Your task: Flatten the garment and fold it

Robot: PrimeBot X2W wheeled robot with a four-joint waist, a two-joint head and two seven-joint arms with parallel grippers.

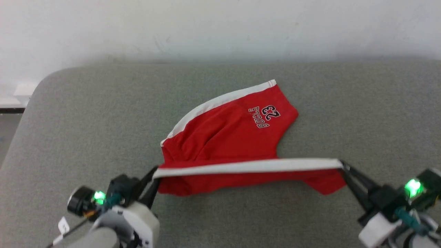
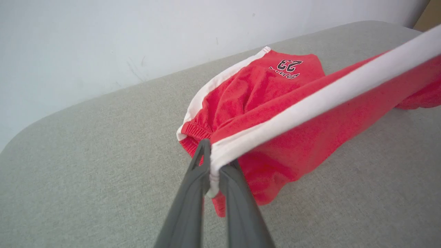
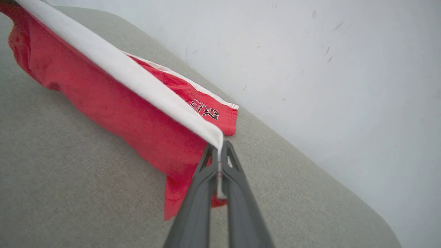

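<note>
My left gripper [image 1: 155,175] and right gripper [image 1: 343,167] pinch the garment [image 1: 224,137] by its white band [image 1: 248,166], taut above the grey pad [image 1: 103,120] — flattening looks half done, no fold yet.

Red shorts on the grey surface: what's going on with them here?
The robot holds the red shorts with both grippers. The left gripper is shut on one end of a white-banded edge and the right gripper on the other end, so that edge is stretched taut and raised between them. The rest of the shorts, with the 23 print, lies rumpled on the grey padded surface toward the wall. The shorts are not yet laid flat.
</note>
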